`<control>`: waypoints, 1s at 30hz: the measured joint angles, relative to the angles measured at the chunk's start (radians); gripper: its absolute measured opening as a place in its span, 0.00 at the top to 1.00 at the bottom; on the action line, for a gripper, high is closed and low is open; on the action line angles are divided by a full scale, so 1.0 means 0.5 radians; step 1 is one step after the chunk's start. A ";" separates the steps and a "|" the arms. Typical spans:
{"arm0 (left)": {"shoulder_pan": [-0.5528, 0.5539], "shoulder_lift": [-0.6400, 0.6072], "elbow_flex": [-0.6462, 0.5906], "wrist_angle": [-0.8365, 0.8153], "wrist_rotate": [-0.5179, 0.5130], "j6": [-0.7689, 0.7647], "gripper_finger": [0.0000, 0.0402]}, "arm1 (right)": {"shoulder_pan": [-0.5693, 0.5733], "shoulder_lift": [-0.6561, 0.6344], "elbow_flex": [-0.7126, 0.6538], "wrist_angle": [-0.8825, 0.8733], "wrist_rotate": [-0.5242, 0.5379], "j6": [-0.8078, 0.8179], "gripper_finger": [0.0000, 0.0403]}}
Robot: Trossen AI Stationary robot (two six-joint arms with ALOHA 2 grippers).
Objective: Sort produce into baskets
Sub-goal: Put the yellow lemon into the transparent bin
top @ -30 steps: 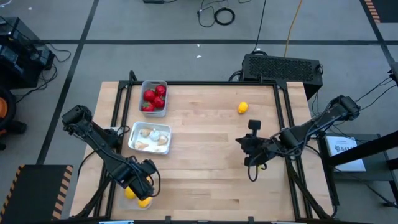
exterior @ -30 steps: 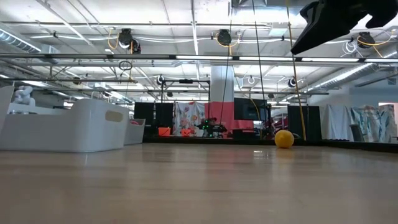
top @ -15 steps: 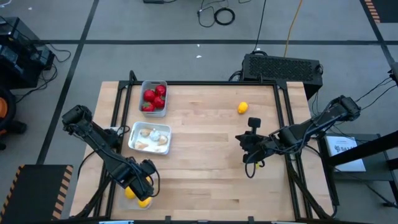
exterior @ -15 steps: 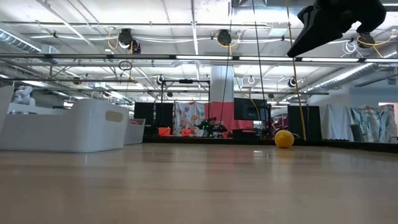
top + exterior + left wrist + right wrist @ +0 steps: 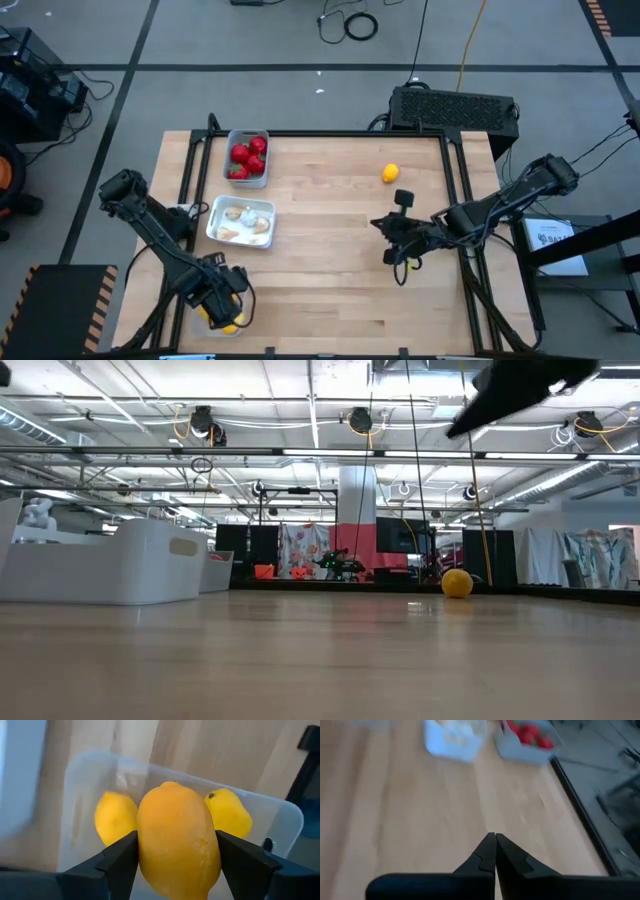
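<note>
My left gripper (image 5: 222, 303) is at the table's near left, over the clear tray (image 5: 280, 815), and is shut on an orange-yellow lemon (image 5: 177, 840). Two more yellow lemons (image 5: 116, 816) lie in that tray. My right gripper (image 5: 380, 227) hangs shut and empty above the table's right middle; its fingertips (image 5: 495, 837) point toward the left trays. One loose yellow lemon (image 5: 390, 173) lies on the wood at the far right and also shows in the low view (image 5: 457, 582). My left gripper pinches the lemon's two long sides (image 5: 142, 845) between its two fingers (image 5: 117, 857), about the lemon's middle. The fingers come from above. The lemon hangs over the clear tray, above the two lemons lying in it.
A grey tray (image 5: 262, 136) with red fruits stands at the far left. A white tray (image 5: 216, 207) with garlic bulbs stands nearer, and also shows in the low view (image 5: 110, 560). Bare wood lies between the trays and my right gripper.
My left gripper has gone a little toward the table's near edge with the lemon, over the clear tray. My right gripper has risen and drifted toward the table's left, staying shut.
</note>
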 joint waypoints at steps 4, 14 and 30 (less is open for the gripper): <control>-0.016 0.000 0.000 0.013 -0.196 0.133 0.36 | -0.012 0.138 -0.050 0.575 -0.205 -0.228 1.00; -0.021 0.000 0.001 0.026 -0.356 0.129 0.36 | -0.105 1.127 -0.121 2.868 -1.125 -0.360 1.00; -0.024 0.000 0.001 0.017 -0.271 0.192 0.36 | -0.233 2.295 1.486 2.371 -1.475 -0.274 1.00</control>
